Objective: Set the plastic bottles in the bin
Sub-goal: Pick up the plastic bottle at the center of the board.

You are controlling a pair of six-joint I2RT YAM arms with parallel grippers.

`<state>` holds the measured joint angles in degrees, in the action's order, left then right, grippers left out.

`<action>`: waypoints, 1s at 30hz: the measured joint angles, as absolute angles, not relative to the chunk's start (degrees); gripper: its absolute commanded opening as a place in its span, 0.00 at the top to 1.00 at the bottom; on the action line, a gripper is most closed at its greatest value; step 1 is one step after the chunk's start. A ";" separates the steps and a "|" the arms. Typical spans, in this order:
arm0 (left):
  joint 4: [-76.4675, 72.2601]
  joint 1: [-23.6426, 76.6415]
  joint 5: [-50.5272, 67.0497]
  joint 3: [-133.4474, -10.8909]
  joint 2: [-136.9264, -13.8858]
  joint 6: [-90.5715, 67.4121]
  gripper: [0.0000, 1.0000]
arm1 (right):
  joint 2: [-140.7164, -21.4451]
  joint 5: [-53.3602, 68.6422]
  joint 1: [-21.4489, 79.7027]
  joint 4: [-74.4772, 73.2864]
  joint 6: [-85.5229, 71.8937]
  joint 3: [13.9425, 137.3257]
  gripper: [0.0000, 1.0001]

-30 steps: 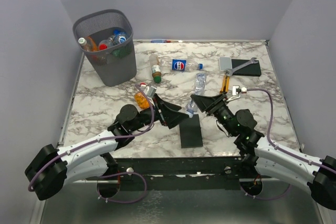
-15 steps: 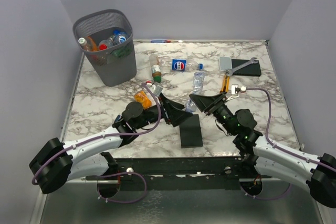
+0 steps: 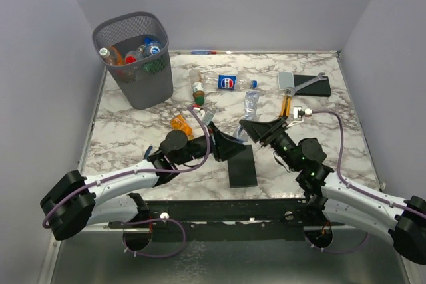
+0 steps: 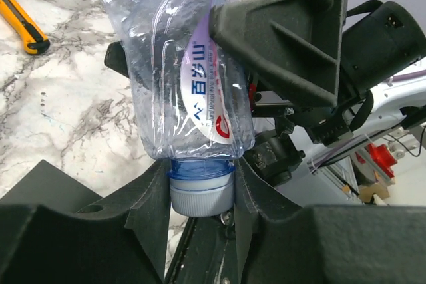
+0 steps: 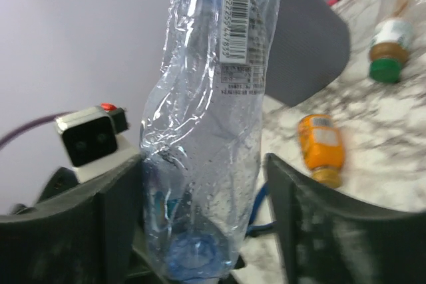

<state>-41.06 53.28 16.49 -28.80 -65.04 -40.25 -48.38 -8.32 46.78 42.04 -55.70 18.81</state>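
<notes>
A crumpled clear bottle hangs above the table's middle between both grippers. My left gripper is shut on its blue-and-white cap. My right gripper has a finger on each side of the bottle's body, opening and letting go of it. The bin stands at the back left with several bottles inside. On the marble lie an orange bottle, an amber green-capped bottle and a blue-labelled clear bottle.
A black slab lies under the grippers near the front edge. A second slab, a wrench and an orange utility knife sit at the back right.
My left gripper has swung right to the bottle at the right gripper and closed from wide open onto its cap. The right arm has barely moved.
</notes>
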 measured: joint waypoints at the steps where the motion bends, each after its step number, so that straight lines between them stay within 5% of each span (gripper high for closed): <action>1: -40.91 53.28 16.36 -28.77 -64.77 -40.03 1.00 | -48.16 -8.03 46.76 41.32 -55.68 19.16 0.07; 3: -40.53 53.28 15.77 -28.75 -63.88 -39.18 1.00 | -47.57 -7.09 46.76 38.09 -55.33 20.95 0.00; 13: -24.10 53.32 10.46 -34.02 -54.46 -23.59 1.00 | -35.70 -7.31 46.76 0.08 -44.62 40.29 0.00; 23: -7.20 54.98 7.05 -39.92 -54.17 9.91 1.00 | -34.63 -13.08 46.76 -25.23 -32.32 62.83 0.00; 30: -3.05 64.12 3.73 -37.43 -54.37 40.69 1.00 | -41.19 -14.31 46.76 -34.98 -29.87 65.06 0.00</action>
<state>-3.05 64.12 3.73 -37.43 -54.37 40.69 -41.19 -14.31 46.76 -34.98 -29.87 65.06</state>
